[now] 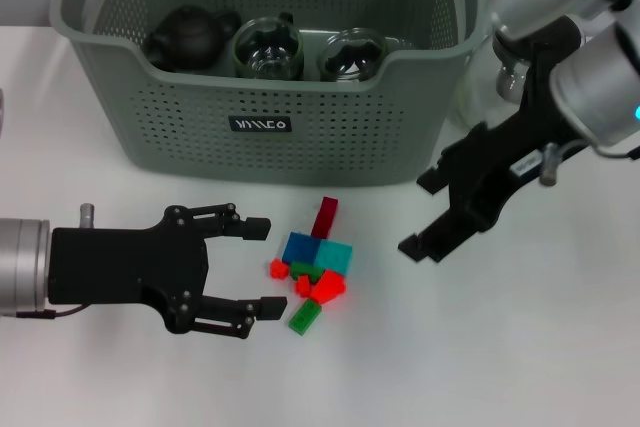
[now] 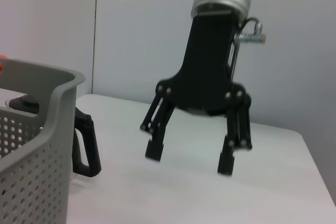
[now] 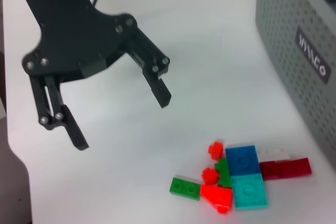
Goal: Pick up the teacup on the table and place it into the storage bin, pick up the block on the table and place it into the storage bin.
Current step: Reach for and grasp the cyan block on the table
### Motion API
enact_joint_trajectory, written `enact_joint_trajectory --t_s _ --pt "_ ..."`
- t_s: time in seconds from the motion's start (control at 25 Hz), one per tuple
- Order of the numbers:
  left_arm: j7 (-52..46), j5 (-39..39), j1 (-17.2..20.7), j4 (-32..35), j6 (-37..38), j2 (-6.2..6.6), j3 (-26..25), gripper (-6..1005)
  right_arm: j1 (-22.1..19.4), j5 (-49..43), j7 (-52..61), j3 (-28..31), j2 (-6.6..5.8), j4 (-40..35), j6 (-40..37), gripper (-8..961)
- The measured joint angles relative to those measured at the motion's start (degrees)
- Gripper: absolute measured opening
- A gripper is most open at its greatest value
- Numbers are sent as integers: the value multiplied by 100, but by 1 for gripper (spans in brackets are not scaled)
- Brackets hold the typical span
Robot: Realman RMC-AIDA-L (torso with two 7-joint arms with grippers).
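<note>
Several small blocks lie in a cluster on the white table in front of the storage bin [image 1: 200, 127]: a blue block [image 1: 300, 247], a teal one [image 1: 337, 256], a dark red one [image 1: 325, 215], red pieces and two green ones [image 1: 305, 317]. My left gripper [image 1: 270, 267] is open, low over the table, its fingertips just left of the cluster. The right wrist view shows that left gripper [image 3: 123, 121] and the blue block [image 3: 242, 159]. My right gripper [image 1: 419, 215] hangs open to the right of the blocks, holding nothing. No teacup shows on the table.
In the bin sit a dark teapot [image 1: 188, 35] and two round glass vessels [image 1: 268, 47]. In the left wrist view, the black handle of a glass pot [image 2: 86, 148] stands just beside the bin wall [image 2: 31, 145], behind my right gripper [image 2: 189, 160].
</note>
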Motion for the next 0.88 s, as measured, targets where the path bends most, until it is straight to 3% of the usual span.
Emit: enact_joint_trajectory --t_s 0.88 --pt "0 -1 20 -25 -17 -9 24 876 237 82 -32 -1627 80 1985 2417 945"
